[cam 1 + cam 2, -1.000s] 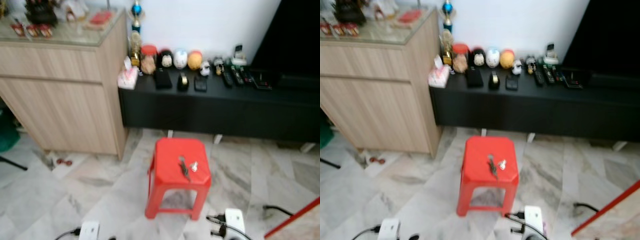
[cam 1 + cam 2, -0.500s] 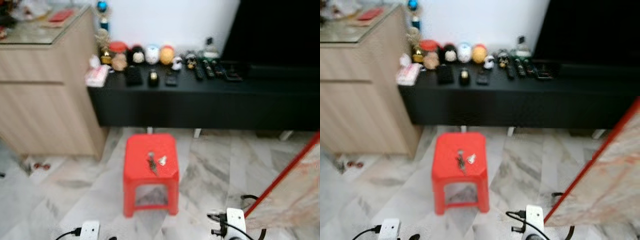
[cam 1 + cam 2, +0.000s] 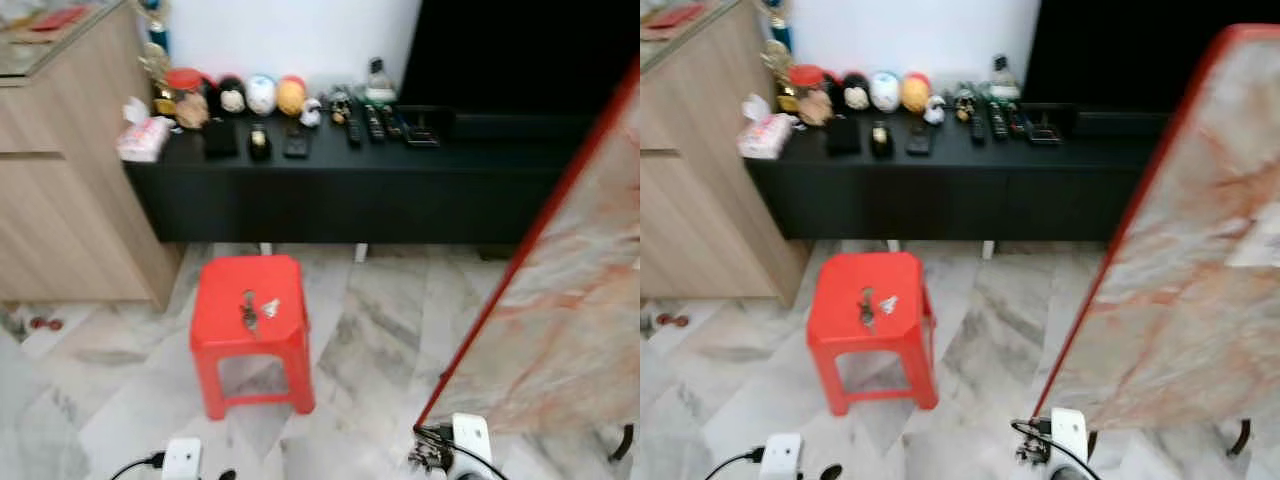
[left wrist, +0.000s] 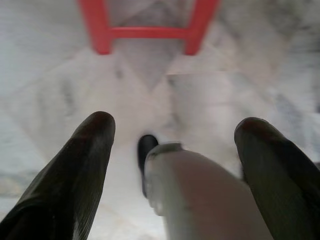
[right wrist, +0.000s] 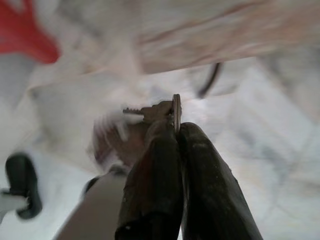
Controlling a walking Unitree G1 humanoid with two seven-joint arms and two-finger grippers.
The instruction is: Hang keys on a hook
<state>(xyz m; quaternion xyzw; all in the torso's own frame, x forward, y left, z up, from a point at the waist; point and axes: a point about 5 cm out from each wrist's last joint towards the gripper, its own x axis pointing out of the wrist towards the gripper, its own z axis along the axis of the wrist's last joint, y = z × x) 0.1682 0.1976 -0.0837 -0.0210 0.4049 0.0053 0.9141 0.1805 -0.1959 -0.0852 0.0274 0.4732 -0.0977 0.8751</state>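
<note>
Keys (image 5: pixel 159 111) are pinched at the tips of the right tool (image 5: pixel 176 131), whose two black fingers are clenched together on the key ring; in the right wrist view the keys sit just above centre, with a blurred marble floor (image 5: pixel 280 125) and a marbled panel with a red edge (image 5: pixel 235 30) behind them. A second bunch of keys (image 3: pixel 249 310) with a small pale tag lies on top of a red stool (image 3: pixel 249 330), left of centre in the left eye view. The stool stands on the marble floor in front of a long black surface (image 3: pixel 330 185), which crosses the upper part of the frame and carries a row of small figurines (image 3: pixel 247 95), remote controls (image 3: pixel 370 122) and a tissue pack (image 3: pixel 142 137). A wooden cabinet (image 3: pixel 60 190) occupies the upper left. The red-edged marbled panel (image 3: pixel 560 290) leans across the right side of the frame. The left tool (image 4: pixel 175 127) hangs idle above the floor, its fingers released and well apart, with the stool's legs (image 4: pixel 150 30) at the top of its wrist view.
</note>
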